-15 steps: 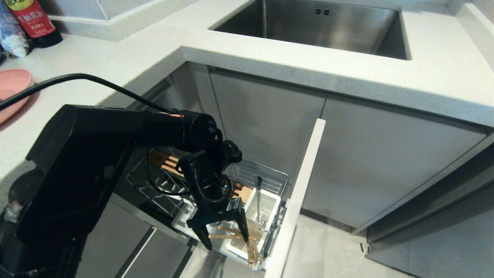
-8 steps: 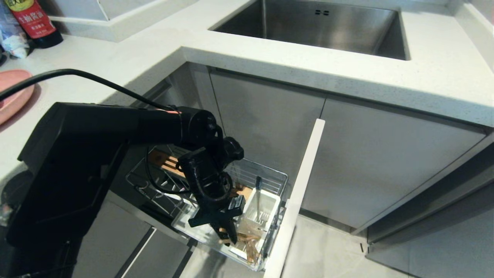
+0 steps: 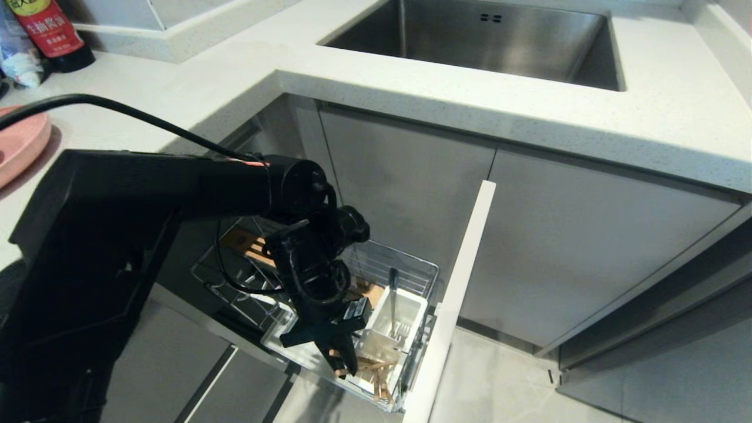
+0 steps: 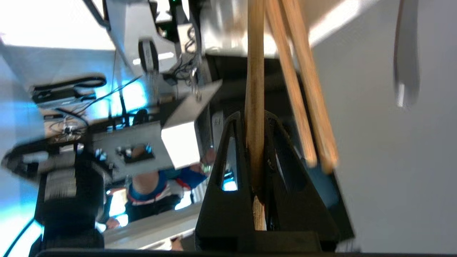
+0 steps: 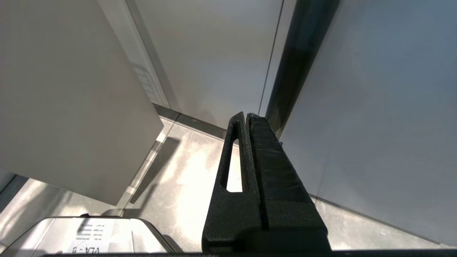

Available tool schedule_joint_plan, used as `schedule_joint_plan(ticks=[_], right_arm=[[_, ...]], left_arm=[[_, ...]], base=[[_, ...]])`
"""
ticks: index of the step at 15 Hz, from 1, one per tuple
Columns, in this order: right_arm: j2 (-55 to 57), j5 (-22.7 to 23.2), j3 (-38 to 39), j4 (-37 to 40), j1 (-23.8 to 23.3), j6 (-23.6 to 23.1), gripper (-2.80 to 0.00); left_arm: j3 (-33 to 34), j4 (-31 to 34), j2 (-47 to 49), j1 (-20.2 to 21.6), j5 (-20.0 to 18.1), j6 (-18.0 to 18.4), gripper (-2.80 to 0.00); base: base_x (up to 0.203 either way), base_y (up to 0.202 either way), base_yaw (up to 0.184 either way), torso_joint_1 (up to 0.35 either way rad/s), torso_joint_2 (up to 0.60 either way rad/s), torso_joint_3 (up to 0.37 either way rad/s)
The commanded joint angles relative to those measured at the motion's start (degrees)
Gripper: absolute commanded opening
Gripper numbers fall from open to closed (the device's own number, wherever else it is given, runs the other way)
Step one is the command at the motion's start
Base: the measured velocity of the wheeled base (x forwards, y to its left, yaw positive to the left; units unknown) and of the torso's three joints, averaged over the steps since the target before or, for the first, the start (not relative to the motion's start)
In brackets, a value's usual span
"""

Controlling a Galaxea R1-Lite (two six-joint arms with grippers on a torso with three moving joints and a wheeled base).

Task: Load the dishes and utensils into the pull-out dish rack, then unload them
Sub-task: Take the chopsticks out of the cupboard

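Worktop (image 3: 235,88): pale speckled stone, L-shaped, running around a steel sink (image 3: 487,41). Grey cabinet fronts below; tiled floor under them.

Pull-out dish rack (image 3: 405,264): drawn out from the cabinet, chrome wire basket with a slotted wooden strip (image 3: 252,249) along its far side and a white utensil caddy (image 3: 411,308) at the front end, against the narrow front panel.

Left arm: black, reaching from the left down over the rack's front end and covering much of the basket.

Left gripper (image 3: 343,364): pointing down beside the caddy, fingers (image 4: 228,178) pressed onto one wooden stick of the chopsticks (image 4: 255,107), which passes between them and out past the tips. Further sticks lie just beside, outside the grip.

Right gripper (image 5: 246,121): low beside the cabinet fronts, fingers pressed together, holding nothing.

Pink plate (image 3: 17,147): on the worktop at far left, well apart from the rack.

Fork (image 3: 392,299): upright in the caddy.

Sauce bottle (image 3: 47,29): red label, far left corner.
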Motion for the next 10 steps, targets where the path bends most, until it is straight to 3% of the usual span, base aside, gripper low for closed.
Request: schedule_joint_plan(ticks=[1,10], right_arm=[[0.02,0.01,0.00,-0.01,0.01,-0.02,-2.80],[-0.06,0.01,0.00,-0.01,0.01,-0.02,-2.80]], left_arm=[[-0.02,1.64,-3.12,-0.62,-0.13,-0.11,-2.80],[-0.15,8.20,-15.70,-3.06,0.94,0.39,-2.80]], base=[[0.000,0.000,0.000,0.000,0.00,0.000],[0.000,0.000,0.000,0.000,0.00,0.000]])
